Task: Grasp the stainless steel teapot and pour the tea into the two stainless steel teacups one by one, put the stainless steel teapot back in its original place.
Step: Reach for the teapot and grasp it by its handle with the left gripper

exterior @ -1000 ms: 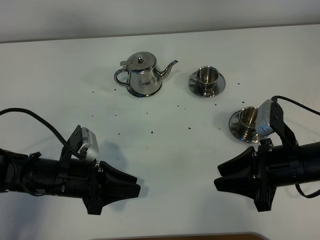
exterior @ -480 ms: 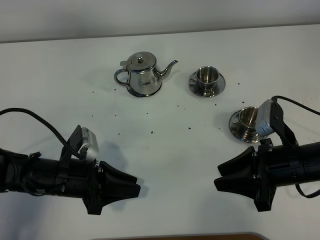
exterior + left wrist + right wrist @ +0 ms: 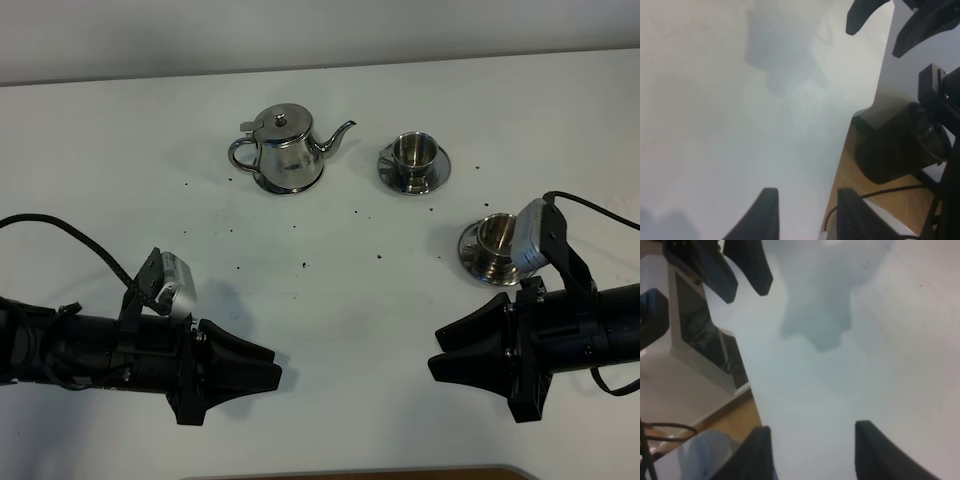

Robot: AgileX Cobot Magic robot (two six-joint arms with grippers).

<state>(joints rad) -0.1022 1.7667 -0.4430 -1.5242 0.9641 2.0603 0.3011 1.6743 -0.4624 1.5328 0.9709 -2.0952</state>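
The left arm (image 3: 80, 350) is lying low and nearly level across the lower left of the exterior high view. Its left pincer (image 3: 275, 367) is pointing toward the middle of the frame, jaws standing apart with nothing between them; its wrist view is showing only bare bench (image 3: 715, 125) between the two fingers (image 3: 762, 215). The right arm (image 3: 590, 335) is mirroring it in the lower right, its right pincer (image 3: 436, 352) pointing left, likewise parted and empty.

The stainless steel teapot (image 3: 287, 150) is standing upright in the upper middle, spout aiming right, well apart from both pincers. The upper teacup (image 3: 413, 152) is sitting on its saucer (image 3: 440, 170) just right of the spout. The lower teacup (image 3: 493, 235) is sitting at the middle right, partly hidden by the right wrist camera (image 3: 535, 235).
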